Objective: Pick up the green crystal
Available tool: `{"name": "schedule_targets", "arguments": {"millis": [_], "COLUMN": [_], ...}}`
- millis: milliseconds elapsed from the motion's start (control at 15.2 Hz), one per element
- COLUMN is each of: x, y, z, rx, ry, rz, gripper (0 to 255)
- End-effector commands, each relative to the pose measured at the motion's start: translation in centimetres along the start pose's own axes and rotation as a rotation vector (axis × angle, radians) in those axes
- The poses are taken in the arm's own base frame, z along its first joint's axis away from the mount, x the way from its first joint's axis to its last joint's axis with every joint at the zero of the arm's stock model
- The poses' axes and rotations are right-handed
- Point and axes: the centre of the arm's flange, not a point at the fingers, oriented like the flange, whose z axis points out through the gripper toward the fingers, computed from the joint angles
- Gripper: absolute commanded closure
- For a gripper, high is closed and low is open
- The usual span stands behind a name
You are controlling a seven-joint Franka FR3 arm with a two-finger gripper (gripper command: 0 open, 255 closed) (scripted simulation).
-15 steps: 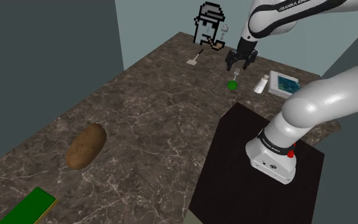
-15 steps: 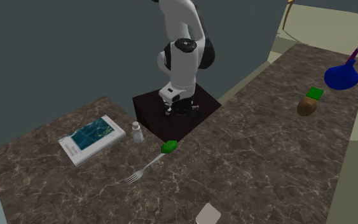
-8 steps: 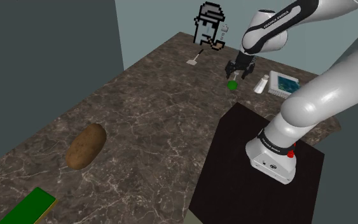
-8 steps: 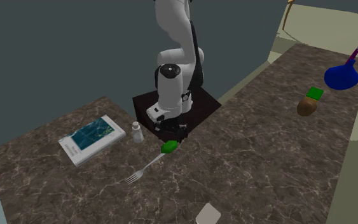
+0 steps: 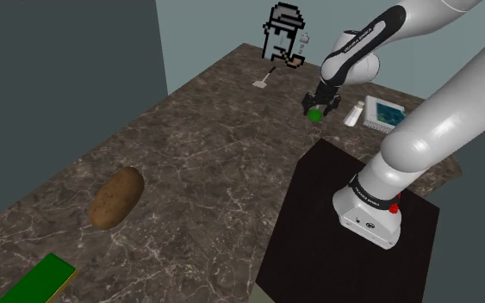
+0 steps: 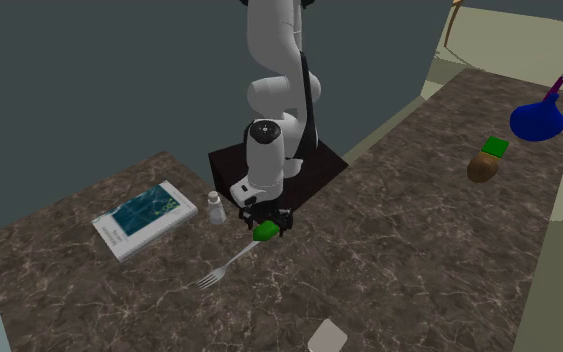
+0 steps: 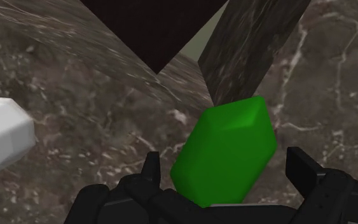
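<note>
**Green crystal [image 7: 225,149] lying on the bench [image 5: 214,155], framed by the gripper [image 7: 228,170]**

The crystal is showing as a solid, bright green lump with flat facets meeting at blunt edges and a bevelled, tapering end. It is lying on its side, flat on the dark marbled bench, with its long axis running at a slant to the gripper's fingers. It is sitting in the gap between those fingers, which are standing apart on either side of it: one is just beside its lower flank, the other is standing clear. In the shoulder view the crystal [image 5: 315,113] is resting toward the bench's far end; in the second exterior view the crystal [image 6: 266,231] is lying directly beneath the gripper.
</note>
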Motion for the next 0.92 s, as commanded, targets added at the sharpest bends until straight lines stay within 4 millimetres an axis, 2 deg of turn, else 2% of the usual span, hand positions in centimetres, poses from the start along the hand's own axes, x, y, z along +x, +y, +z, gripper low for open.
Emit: {"name": "schedule_targets", "arguments": {"millis": [0, 66, 132, 726, 858], "x": [-0.1, -0.1, 0.0, -0.1, 0.0], "y": [0.0, 0.0, 0.0, 0.0, 0.0], "z": [0.6, 0.6, 0.6, 0.6, -0.4], "rx": [0.0, 0.0, 0.0, 0.0, 0.0], "ry": [0.001, 0.001, 0.001, 0.001, 0.001], "rz": [0.0, 0.0, 0.0, 0.0, 0.0], "gripper": [0, 0, 255, 255, 255]}}
